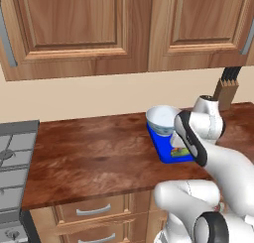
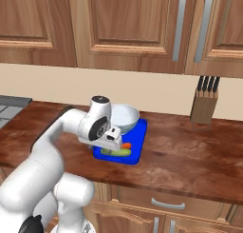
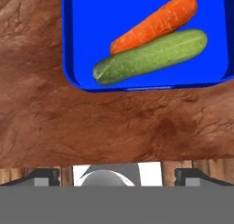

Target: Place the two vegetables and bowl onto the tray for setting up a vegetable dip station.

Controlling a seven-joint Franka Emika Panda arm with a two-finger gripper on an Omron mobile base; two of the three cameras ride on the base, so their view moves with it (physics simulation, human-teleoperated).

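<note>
Vegetables first: we see the orange carrot (image 3: pixel 155 24) and the green cucumber (image 3: pixel 151 57) lying side by side on the blue tray (image 3: pixel 87 17), touching along their length, both near the tray's front edge. In the hand view the carrot sits farther into the tray and the cucumber closer to the rim. We find the white bowl (image 2: pixel 124 116) standing upright on the tray too, at its back end toward the wall, apart from the two vegetables. From the left base view we make out the bowl (image 1: pixel 161 119) and the tray (image 1: pixel 159 148) partly behind the arm, with a sliver of the vegetables at the tray's near corner.

The tray rests on the wooden counter (image 3: pixel 41 122), well apart from the knife block (image 2: pixel 204 105) that stands by the wall to the tray's right. We see the stove (image 1: pixel 15 157) at the far left end of the counter, well away from the tray.

Our gripper (image 3: pixel 117 175) hangs above the bare counter just in front of the tray's front edge. Its finger tips (image 3: pixel 43 175) stand spread wide with nothing between them.
</note>
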